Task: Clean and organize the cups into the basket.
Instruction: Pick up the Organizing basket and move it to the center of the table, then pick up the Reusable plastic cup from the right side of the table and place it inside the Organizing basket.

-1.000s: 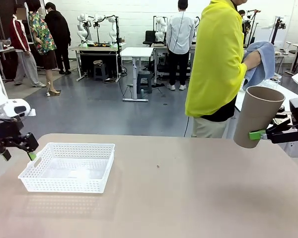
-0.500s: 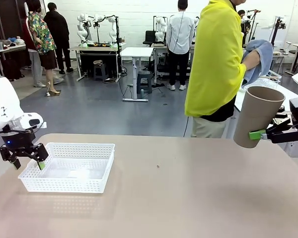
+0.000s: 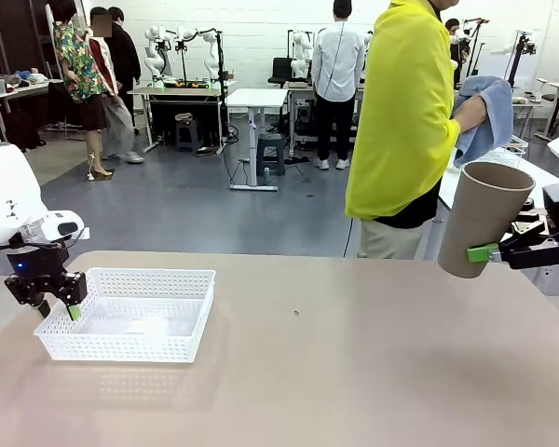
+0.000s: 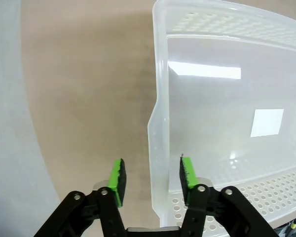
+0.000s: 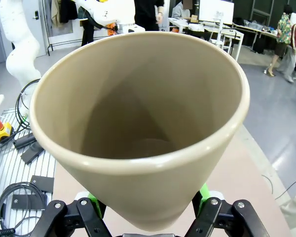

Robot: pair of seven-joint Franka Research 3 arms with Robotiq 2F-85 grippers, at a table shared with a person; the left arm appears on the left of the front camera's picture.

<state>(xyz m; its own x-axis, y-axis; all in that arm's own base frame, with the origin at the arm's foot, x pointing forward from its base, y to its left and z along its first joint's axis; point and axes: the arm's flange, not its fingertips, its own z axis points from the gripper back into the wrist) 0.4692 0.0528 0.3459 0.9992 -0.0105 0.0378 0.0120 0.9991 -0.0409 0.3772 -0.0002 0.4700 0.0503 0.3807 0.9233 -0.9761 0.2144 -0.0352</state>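
Note:
The white lattice basket point(image 3: 121, 273) sits on the left part of the table, nothing inside it. My left gripper point(image 3: 58, 309) is low at its left wall. In the left wrist view that gripper point(image 4: 152, 178) is open and straddles the basket wall point(image 4: 155, 123), one green pad outside and one inside, with gaps on both sides. A taupe-brown cup point(image 3: 484, 219) is held tilted in the air at the table's right edge, mouth up, with my right gripper point(image 3: 484, 253) shut on its lower part. The right wrist view looks into the cup point(image 5: 138, 128) above the gripper point(image 5: 148, 212).
A person in a yellow top point(image 3: 405, 112) stands at the far right side with a blue cloth point(image 3: 492, 116) in hand. The tan table point(image 3: 335, 363) spreads between basket and cup. Cables point(image 5: 12, 202) lie beside the right arm.
My left gripper has moved right and down to the basket's left wall, and its jaws stand narrower than before. The right arm and the cup have not moved.

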